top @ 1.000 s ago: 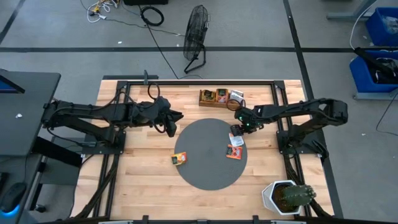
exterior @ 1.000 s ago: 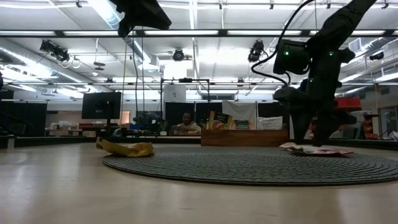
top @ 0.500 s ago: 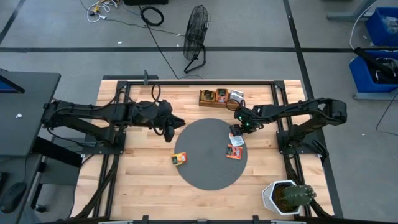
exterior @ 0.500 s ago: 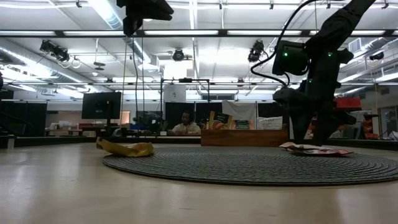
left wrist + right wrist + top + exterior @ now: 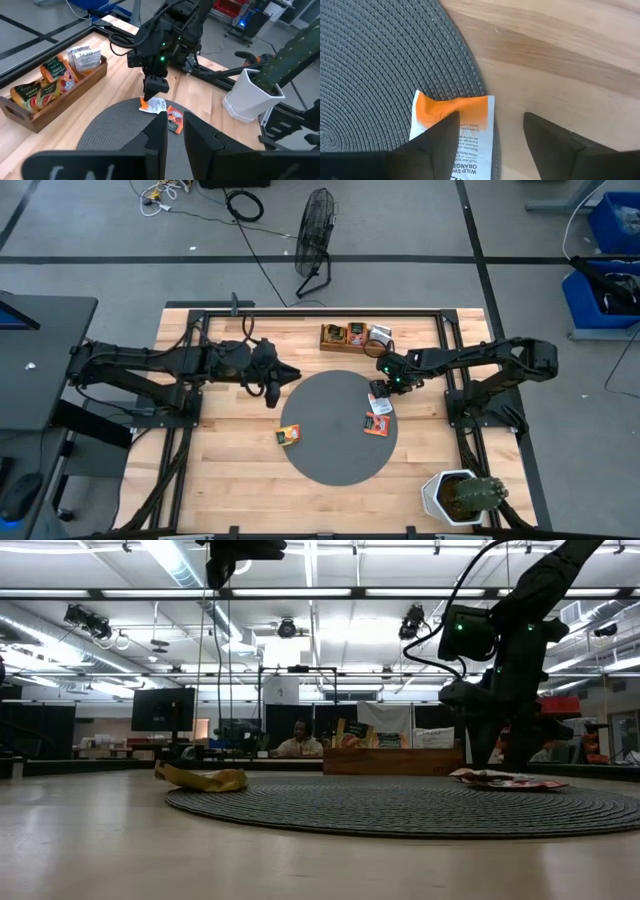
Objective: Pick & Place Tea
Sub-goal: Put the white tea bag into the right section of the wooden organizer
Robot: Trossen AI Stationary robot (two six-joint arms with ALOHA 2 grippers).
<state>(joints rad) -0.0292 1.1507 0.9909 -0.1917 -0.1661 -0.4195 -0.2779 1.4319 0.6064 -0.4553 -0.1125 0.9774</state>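
Observation:
A white tea sachet with an orange mark (image 5: pixel 452 125) lies flat at the right edge of the round grey mat (image 5: pixel 335 445). My right gripper (image 5: pixel 490 135) stands open just over it, fingers pointing down: one finger is over the sachet, the other over the bare wood. An orange-red sachet (image 5: pixel 375 425) lies next to it on the mat. Another sachet (image 5: pixel 288 436) lies at the mat's left edge. My left gripper (image 5: pixel 283 373) hangs high over the table left of the mat, almost level, its fingers (image 5: pixel 155 145) a narrow gap apart with nothing between them. My right gripper comes at the white sachet's orange end (image 5: pixel 470 107) from above, pointing steeply down. Its own finger (image 5: pixel 437 137) hides the spot beneath it, so I cannot tell whether it touches the sachet. The sachet lies flat on the mat.
A brown wooden tray (image 5: pixel 355 337) with several more sachets stands at the far edge behind the mat. A white pot with a cactus (image 5: pixel 455 498) stands at the near right corner. The black frame rails run along the table's sides.
My left gripper has turned in place: its fingers have swung toward the table's right and tipped up closer to level.

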